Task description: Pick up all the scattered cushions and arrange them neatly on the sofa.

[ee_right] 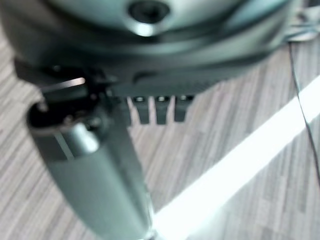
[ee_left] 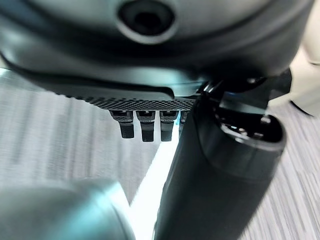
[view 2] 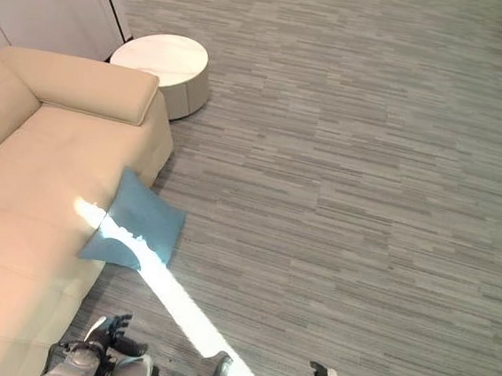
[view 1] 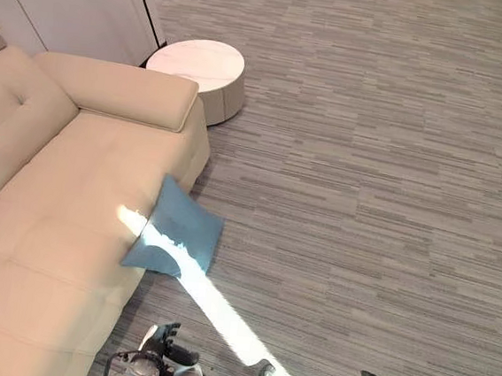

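One blue cushion point(view 1: 176, 228) in left eye view, leaning on sofa point(view 1: 52, 222) front edge, partly on floor. Both hands low, empty (well apart from cushion).

Right eye view: step closer, grab cushion edge, lift onto seat.

Left wrist view: left hand point(ee_left: 145, 125) fingers straight.

Right wrist view: right hand point(ee_right: 157, 107) relaxed too. No writing anywhere.

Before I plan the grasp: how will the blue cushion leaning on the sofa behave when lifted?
The blue cushion looks soft and plump, so probably light and yielding. It slumps against the sofa front, so it may sag or topple if nudged. Its fabric seems matte, likely not slippery.
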### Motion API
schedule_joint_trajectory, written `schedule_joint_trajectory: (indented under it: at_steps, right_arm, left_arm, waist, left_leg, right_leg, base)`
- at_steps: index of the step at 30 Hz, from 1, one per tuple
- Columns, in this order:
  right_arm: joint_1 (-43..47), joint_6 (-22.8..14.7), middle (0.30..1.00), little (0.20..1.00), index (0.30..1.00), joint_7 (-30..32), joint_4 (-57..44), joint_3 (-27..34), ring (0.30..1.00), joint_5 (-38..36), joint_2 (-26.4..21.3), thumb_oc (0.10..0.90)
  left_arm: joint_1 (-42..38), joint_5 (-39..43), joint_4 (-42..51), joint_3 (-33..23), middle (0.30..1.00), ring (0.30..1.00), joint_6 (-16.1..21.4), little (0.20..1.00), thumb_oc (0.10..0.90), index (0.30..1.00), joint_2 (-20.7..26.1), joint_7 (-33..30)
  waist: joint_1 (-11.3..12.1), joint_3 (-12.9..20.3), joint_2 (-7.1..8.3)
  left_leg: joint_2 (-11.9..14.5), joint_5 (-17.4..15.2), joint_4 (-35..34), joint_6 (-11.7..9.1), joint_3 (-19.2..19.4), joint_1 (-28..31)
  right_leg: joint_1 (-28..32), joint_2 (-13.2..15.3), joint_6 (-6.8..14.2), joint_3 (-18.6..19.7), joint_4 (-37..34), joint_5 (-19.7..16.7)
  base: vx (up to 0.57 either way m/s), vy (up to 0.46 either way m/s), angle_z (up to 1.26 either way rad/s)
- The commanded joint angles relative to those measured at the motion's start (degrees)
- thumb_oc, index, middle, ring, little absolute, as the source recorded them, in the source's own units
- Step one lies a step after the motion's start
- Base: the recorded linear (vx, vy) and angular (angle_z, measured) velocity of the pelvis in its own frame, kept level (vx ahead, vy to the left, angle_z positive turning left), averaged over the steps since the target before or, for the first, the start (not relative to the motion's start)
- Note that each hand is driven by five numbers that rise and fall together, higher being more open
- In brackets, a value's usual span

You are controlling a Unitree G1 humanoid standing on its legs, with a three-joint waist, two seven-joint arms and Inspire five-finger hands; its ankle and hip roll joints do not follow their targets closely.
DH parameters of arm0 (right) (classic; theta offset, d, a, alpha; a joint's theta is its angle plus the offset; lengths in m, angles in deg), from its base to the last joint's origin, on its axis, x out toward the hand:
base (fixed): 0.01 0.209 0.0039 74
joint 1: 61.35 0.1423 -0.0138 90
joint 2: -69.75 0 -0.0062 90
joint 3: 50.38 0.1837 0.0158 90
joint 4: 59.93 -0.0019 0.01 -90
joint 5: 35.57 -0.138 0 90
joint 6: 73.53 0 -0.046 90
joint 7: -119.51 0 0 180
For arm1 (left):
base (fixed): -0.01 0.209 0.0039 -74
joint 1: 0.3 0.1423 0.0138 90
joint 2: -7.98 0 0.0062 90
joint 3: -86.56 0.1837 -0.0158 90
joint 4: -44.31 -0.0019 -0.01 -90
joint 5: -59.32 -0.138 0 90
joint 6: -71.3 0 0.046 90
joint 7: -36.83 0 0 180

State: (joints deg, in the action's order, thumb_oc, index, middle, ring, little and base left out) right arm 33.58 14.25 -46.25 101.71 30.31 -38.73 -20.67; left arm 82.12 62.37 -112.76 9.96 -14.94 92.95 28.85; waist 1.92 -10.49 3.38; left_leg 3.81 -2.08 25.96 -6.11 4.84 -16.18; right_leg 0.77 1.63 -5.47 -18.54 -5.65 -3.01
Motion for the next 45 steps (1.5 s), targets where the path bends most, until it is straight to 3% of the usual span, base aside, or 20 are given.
schedule_joint_trajectory:
  at_steps: [1,3,7,9,12,14,18,22,26,29,33,35,36,37,38,39,40,41,43,45]
  right_arm:
    - [-1.70,-0.88,0.900,0.900,0.900,1.98,0.13,0.83,0.900,-1.27,-3.37,0.800]
    - [-2.05,-0.55,0.900,0.900,0.900,2.15,-0.21,0.84,0.900,-1.48,-3.26,0.800]
    - [-2.65,-0.22,0.900,0.900,0.900,2.01,-0.33,0.59,0.900,-1.07,-2.89,0.800]
    - [-2.63,-0.07,0.900,0.900,0.900,1.67,-0.05,-0.30,0.900,0.65,-2.20,0.800]
    - [-2.70,0.18,0.900,0.900,0.900,1.00,0.29,-0.58,0.900,1.52,-1.60,0.800]
    - [-2.28,0.10,0.900,0.900,0.900,0.39,0.00,-0.61,0.900,2.00,-1.35,0.800]
    - [-1.59,-0.16,0.900,0.900,0.900,0.34,-0.66,-0.64,0.900,2.00,-1.18,0.800]
    - [-0.29,-1.02,0.900,0.900,0.900,0.39,-1.35,-1.07,0.900,1.34,-1.13,0.800]
    - [0.00,-0.91,0.900,0.900,0.900,0.45,-1.83,-1.36,0.900,0.60,-1.25,0.800]
    - [-0.12,-1.31,0.900,0.900,0.900,0.16,-2.80,-1.12,0.900,-0.08,-1.56,0.800]
    - [-0.64,-1.74,0.900,0.900,0.900,-0.27,-3.08,-1.10,0.900,-0.02,-1.72,0.800]
    - [-0.34,-2.18,0.900,0.900,0.900,-0.75,-2.94,-1.64,0.900,-0.10,-1.80,0.800]
    - [-0.05,-2.51,0.900,0.900,0.900,-0.66,-3.00,-2.72,0.900,0.39,-2.18,0.800]
    - [-0.04,-2.52,0.900,0.900,0.900,-0.66,-2.99,-2.72,0.900,0.38,-2.18,0.800]
    - [0.36,-2.55,0.900,0.900,0.900,-0.54,-3.46,-2.84,0.900,0.04,-2.63,0.800]
    - [-0.12,-2.32,0.900,0.900,0.900,-0.38,-3.25,-2.72,0.900,-0.53,-2.80,0.800]
    - [-0.13,-2.33,0.900,0.900,0.900,-0.38,-3.24,-2.72,0.900,-0.54,-2.80,0.800]
    - [-0.65,-2.25,0.900,0.900,0.900,-0.25,-2.92,-2.59,0.900,-0.78,-2.92,0.800]
    - [-1.05,-1.79,0.900,0.900,0.900,0.05,-2.39,-2.34,0.900,-0.87,-2.94,0.800]
    - [-1.08,-1.59,0.900,0.900,0.900,-0.23,-2.23,-2.20,0.900,-0.98,-2.76,0.800]
  left_arm:
    - [0.65,-0.76,-1.28,2.01,0.900,0.900,0.37,0.900,0.800,0.900,0.30,-0.25]
    - [0.90,-0.95,-0.67,2.18,0.900,0.900,0.32,0.900,0.800,0.900,0.57,-0.29]
    - [2.10,-0.52,-0.78,1.32,0.900,0.900,0.21,0.900,0.800,0.900,0.83,-0.30]
    - [3.59,-0.41,-2.07,-0.37,0.900,0.900,-0.04,0.900,0.800,0.900,1.13,-0.22]
    - [3.71,-0.32,-2.44,-0.69,0.900,0.900,-0.11,0.900,0.800,0.900,1.45,-0.04]
    - [3.32,-0.21,-1.67,-0.67,0.900,0.900,-0.05,0.900,0.800,0.900,2.25,0.11]
    - [2.55,-0.24,-0.90,-0.28,0.900,0.900,-0.06,0.900,0.800,0.900,3.11,0.00]
    - [1.38,0.14,-1.59,-0.09,0.900,0.900,0.38,0.900,0.800,0.900,3.44,-0.54]
    - [0.84,-0.45,-2.48,0.50,0.900,0.900,0.70,0.900,0.800,0.900,3.34,-0.53]
    - [0.03,-1.48,-5.05,1.17,0.900,0.900,1.10,0.900,0.800,0.900,2.70,-0.31]
    - [0.62,-2.14,-5.66,1.08,0.900,0.900,1.10,0.900,0.800,0.900,2.54,0.00]
    - [1.38,-1.71,-5.75,0.65,0.900,0.900,1.00,0.900,0.800,0.900,2.45,0.38]
    - [1.95,-1.18,-5.47,0.36,0.900,0.900,0.93,0.900,0.800,0.900,2.01,0.47]
    - [1.95,-1.17,-5.46,0.36,0.900,0.900,0.92,0.900,0.800,0.900,2.01,0.47]
    - [1.81,-0.41,-4.94,0.29,0.900,0.900,0.79,0.900,0.800,0.900,1.73,0.28]
    - [1.59,-0.47,-4.21,0.77,0.900,0.900,0.61,0.900,0.800,0.900,1.50,0.14]
    - [1.60,-0.47,-4.19,0.77,0.900,0.900,0.60,0.900,0.800,0.900,1.51,0.14]
    - [1.15,-0.99,-3.76,1.60,0.900,0.900,0.60,0.900,0.800,0.900,1.64,0.30]
    - [0.45,-1.57,-3.33,2.19,0.900,0.900,0.45,0.900,0.800,0.900,2.14,0.30]
    - [0.65,-1.39,-3.01,1.96,0.900,0.900,0.48,0.900,0.800,0.900,2.25,0.59]
  waist:
    - [0.39,-0.53,-0.83]
    - [0.72,-0.23,-1.56]
    - [1.35,0.49,-1.30]
    - [3.44,2.04,-0.20]
    - [4.43,2.73,1.25]
    - [4.03,2.21,1.81]
    - [3.34,1.63,1.03]
    - [2.46,0.99,0.36]
    - [0.47,0.07,1.03]
    - [-2.71,-0.56,0.53]
    - [-3.24,0.13,0.94]
    - [-3.10,0.31,0.81]
    - [-2.24,-0.16,0.81]
    - [-2.32,-0.12,0.77]
    - [-1.89,-0.93,0.96]
    - [-2.05,-1.06,1.17]
    - [-2.04,-1.04,1.16]
    - [-2.47,-0.90,1.30]
    - [-2.74,-0.79,1.23]
    - [-2.79,-0.59,0.84]
  left_leg:
    - [-1.41,0.07,-8.46,3.48,3.99,1.41]
    - [-1.19,3.60,-13.60,3.14,7.49,0.37]
    - [-1.19,2.14,-13.87,3.68,10.99,1.21]
    - [-2.33,1.40,-15.01,6.09,9.99,2.42]
    - [-3.49,-0.36,-15.42,7.06,9.72,3.99]
    - [-4.66,-2.11,-16.22,8.63,8.13,6.38]
    - [-4.60,-3.29,-16.50,9.22,5.80,8.25]
    - [-4.99,-4.17,-19.19,8.14,1.20,12.87]
    - [-6.90,-4.58,-20.51,7.46,-3.23,15.67]
    - [-8.19,-4.81,-22.27,6.70,-10.92,18.07]
    - [-8.55,-6.21,-21.82,6.20,-13.46,19.18]
    - [-7.16,-7.26,-19.12,4.79,-13.90,18.85]
    - [-6.01,-5.78,-12.30,3.22,-13.56,15.60]
    - [-6.00,-5.92,-12.02,3.21,-13.63,15.40]
    - [-5.06,-4.22,-6.46,2.42,-11.14,11.56]
    - [-1.94,-4.41,-7.33,3.35,-1.98,9.00]
    - [-1.94,-4.45,-7.27,3.36,-1.98,8.95]
    - [-1.38,-4.33,-9.53,4.09,2.48,7.11]
    - [-0.87,-2.11,-11.34,4.26,7.23,4.24]
    - [-0.70,-2.36,-13.51,4.35,8.88,5.57]
  right_leg:
    - [0.69,2.41,9.60,2.64,4.19,6.87]
    - [2.85,0.68,9.48,2.58,4.39,9.10]
    - [5.45,0.05,9.57,3.01,5.76,11.93]
    - [6.96,0.73,10.50,2.73,8.54,12.97]
    - [6.31,2.27,12.57,2.51,12.77,11.82]
    - [0.76,5.16,15.97,2.08,24.59,6.05]
    - [-3.51,6.51,16.88,1.51,32.05,4.04]
    - [-6.65,7.56,13.50,0.39,22.93,7.34]
    - [-9.60,4.42,14.18,7.78,12.67,4.12]
    - [-14.42,2.72,15.42,16.35,8.21,-0.26]
    - [-12.17,3.63,14.72,15.85,7.45,-0.83]
    - [-10.74,3.19,13.81,15.19,8.37,0.08]
    - [-8.25,2.73,12.25,13.95,7.76,1.57]
    - [-8.30,2.71,12.25,13.86,7.77,1.57]
    - [-6.67,2.95,11.36,12.71,7.33,2.54]
    - [-3.74,3.44,10.52,8.83,5.93,4.67]
    - [-3.74,3.44,10.53,8.83,5.91,4.66]
    - [-2.90,3.64,10.47,6.35,5.14,5.14]
    - [-2.38,3.34,10.26,4.22,4.64,5.52]
    - [-2.15,2.80,10.33,3.95,4.69,5.71]
  base:
    - [0.34,-0.041,-0.01]
    - [0.29,-0.026,0.08]
    - [0.32,0.042,0.20]
    - [0.35,0.119,-0.07]
    - [0.21,0.100,-0.16]
    - [0.24,0.171,0.14]
    - [0.16,0.050,0.85]
    - [0.27,-0.076,0.79]
    - [0.19,-0.073,0.84]
    - [0.31,-0.139,1.60]
    - [0.20,-0.199,1.30]
    - [0.17,-0.339,0.63]
    - [0.05,-0.194,0.81]
    - [0.05,-0.270,0.82]
    - [0.02,-0.185,0.81]
    - [0.02,-0.185,0.55]
    - [0.03,-0.156,1.07]
    - [0.03,-0.063,1.08]
    - [0.07,-0.047,0.99]
    - [0.13,0.030,0.81]
